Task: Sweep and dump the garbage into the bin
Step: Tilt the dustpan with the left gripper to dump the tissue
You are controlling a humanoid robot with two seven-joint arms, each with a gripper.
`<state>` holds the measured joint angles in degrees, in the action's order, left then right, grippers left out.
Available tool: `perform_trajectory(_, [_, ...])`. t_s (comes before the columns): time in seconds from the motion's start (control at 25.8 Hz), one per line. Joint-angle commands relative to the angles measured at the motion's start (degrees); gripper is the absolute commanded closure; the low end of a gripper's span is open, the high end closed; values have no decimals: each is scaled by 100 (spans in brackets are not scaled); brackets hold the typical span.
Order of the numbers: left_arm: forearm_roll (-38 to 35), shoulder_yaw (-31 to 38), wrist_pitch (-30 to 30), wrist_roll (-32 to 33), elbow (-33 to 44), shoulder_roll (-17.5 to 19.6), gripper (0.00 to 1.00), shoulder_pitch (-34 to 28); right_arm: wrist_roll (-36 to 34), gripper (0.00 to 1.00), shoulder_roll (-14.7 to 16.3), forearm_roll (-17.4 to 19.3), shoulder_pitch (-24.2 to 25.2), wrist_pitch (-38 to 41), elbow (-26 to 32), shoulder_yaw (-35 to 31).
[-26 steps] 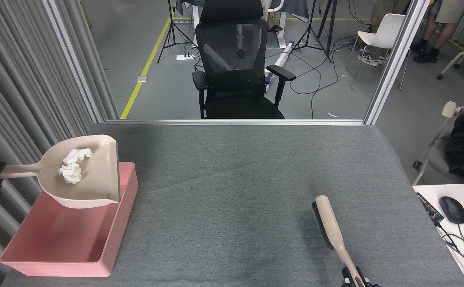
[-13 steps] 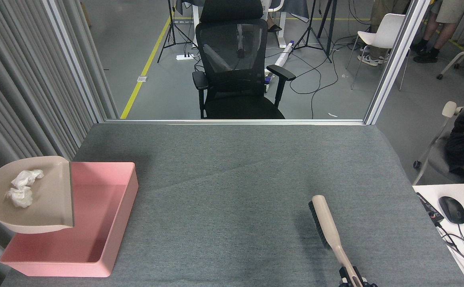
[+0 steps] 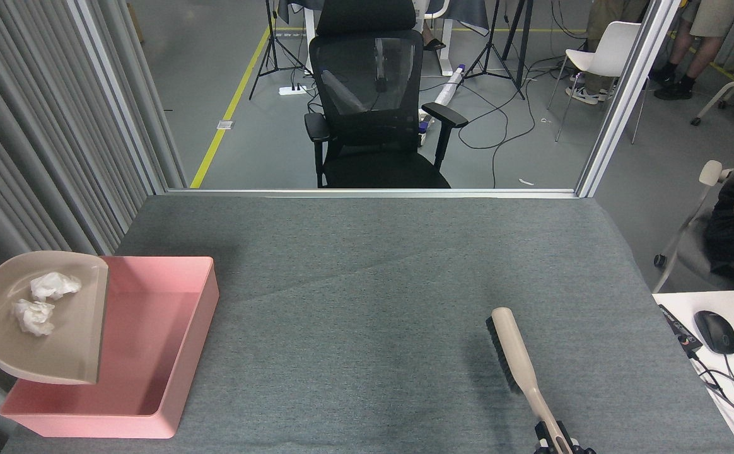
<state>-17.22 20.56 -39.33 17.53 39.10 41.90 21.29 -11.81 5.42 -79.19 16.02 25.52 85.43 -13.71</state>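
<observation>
1. Sitting in the beige plastic dustpan [image 3: 58,334] are the white crumpled tissue wads [image 3: 42,302] — that is the garbage, two little lumps near the back of the pan.
2. That dustpan hangs over the left edge of the shallow pink plastic bin [image 3: 152,353]. Its flat open lip points right, toward the inside of the bin.
3. So the bin lies to the right of the wads and below them. I think the pan must tip lip-down to the right so the wads slide in.
4. The dustpan's handle runs off the left edge of the view. The left gripper is out of sight there, so I cannot see it.
5. The left arm is the near one for this job; the right arm is well apart from the bin.
6. The long beige brush with dark bristles [image 3: 512,353] is held just above the grey felt table [image 3: 367,284], its long side running from the near edge up and a bit left.
7. The right gripper [image 3: 556,441] is clamped on the thin end of the brush handle — only a small bit of it shows at the bottom.
</observation>
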Motion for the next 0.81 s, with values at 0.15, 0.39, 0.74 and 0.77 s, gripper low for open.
perform_trajectory(0.15, [-1161, 353, -31, -21, 239, -120, 91, 385, -49, 89, -14, 9, 6, -3, 0, 0])
perform_trajectory(0.39, [-1188, 353, 153, -4, 353, -129, 91, 534, -58, 89, -14, 9, 15, -3, 0, 0])
perform_trajectory(0.74, [526, 1, 1164, 444, 1117, -147, 94, 209, -58, 87, -14, 18, 15, -20, -9, -9])
perform_trajectory(0.77, [754, -122, 1427, 444, 1504, -173, 94, 86, -58, 86, -14, 18, 15, -20, -9, -18])
